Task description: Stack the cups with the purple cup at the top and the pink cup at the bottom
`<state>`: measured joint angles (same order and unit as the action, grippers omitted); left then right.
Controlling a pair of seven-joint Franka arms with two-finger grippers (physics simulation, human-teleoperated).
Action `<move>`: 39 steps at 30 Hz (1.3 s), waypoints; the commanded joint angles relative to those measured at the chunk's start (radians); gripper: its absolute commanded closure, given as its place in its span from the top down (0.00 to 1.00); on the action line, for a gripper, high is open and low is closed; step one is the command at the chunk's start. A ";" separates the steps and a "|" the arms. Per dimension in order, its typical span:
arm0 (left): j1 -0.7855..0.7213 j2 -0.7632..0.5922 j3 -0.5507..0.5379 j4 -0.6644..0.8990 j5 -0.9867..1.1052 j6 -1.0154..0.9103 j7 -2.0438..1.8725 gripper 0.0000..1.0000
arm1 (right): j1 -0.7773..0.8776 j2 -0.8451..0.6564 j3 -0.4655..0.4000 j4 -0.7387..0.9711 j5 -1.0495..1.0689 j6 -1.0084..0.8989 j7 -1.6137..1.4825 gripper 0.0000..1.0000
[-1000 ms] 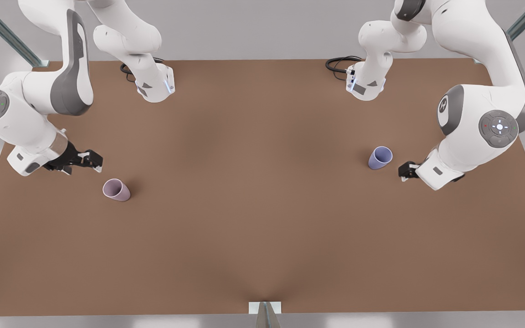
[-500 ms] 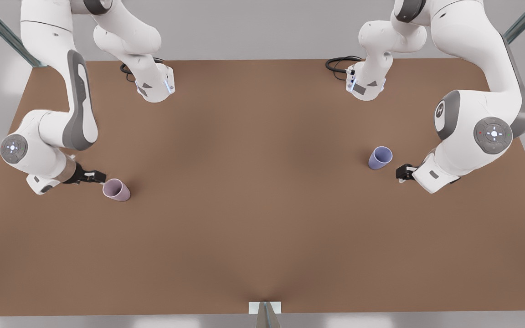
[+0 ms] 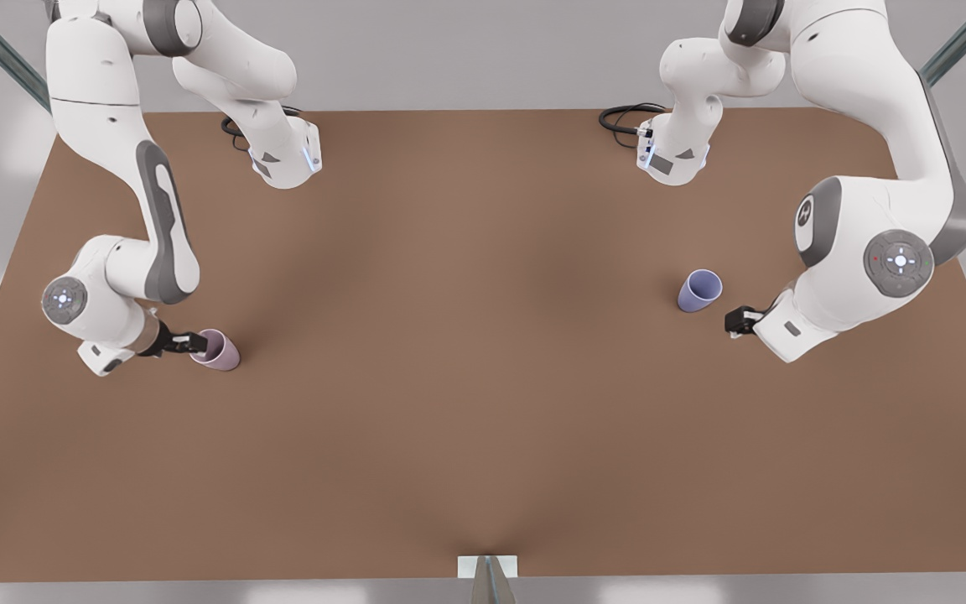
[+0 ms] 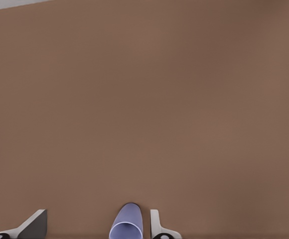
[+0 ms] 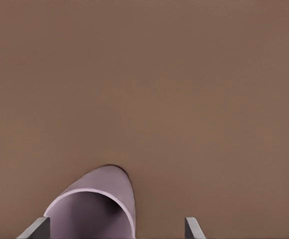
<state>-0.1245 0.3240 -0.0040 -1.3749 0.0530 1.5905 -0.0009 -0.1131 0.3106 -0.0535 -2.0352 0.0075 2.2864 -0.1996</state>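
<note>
**Front view.** Two cups stand mouth-up and well apart on the bench [image 3: 483, 377]. The pink cup [image 3: 219, 351] is toward the front view's left and the purple cup [image 3: 699, 290] toward its right. The right gripper [image 3: 191, 342] is low at the pink cup's rim, on the side away from the bench's middle. The left gripper [image 3: 739, 321] is near the purple cup but clear of it. I judge the step in hand to be the reach-and-grasp on both cups; nothing is stacked yet.

**Left wrist view.** The left gripper [image 4: 95, 224] has its jaws wide open and empty. The purple cup [image 4: 127, 224] lies within the gap, closer to one finger than the other. It is a matte, bluish-lavender tumbler that tapers and has no handle. To my eye, the next move calls for a short advance and some centring before I close.

**Right wrist view.** The right gripper [image 5: 114, 229] also has its jaws open and holds nothing. The pink cup [image 5: 94, 204] looms between them, offset toward one finger. It is a pale, dusty-mauve tumbler, smooth and hollow, with a thin wall. I judge this arm nearly ready to close. Once I have it, the pink cup should be set down as the base, ahead of the purple one.
</note>
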 commanded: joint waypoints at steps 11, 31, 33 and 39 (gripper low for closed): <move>0.000 0.017 0.004 0.002 0.002 -0.001 -0.005 1.00 | -0.016 -0.004 0.000 -0.135 0.002 0.157 -0.156 1.00; 0.002 0.026 0.006 0.002 0.004 0.000 -0.005 1.00 | -0.022 0.018 -0.002 -0.155 0.006 0.159 -0.156 0.50; 0.002 0.026 0.006 0.002 0.004 0.000 -0.005 1.00 | -0.023 0.018 -0.002 -0.154 0.006 0.160 -0.156 0.39; 0.002 0.026 0.016 0.002 0.002 -0.001 -0.004 1.00 | -0.017 0.018 -0.002 -0.155 0.006 0.160 -0.161 0.21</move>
<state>-0.1235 0.3510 0.0083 -1.3734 0.0556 1.5902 -0.0048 -0.1302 0.3289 -0.0550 -2.1898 0.0198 2.4461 -0.3433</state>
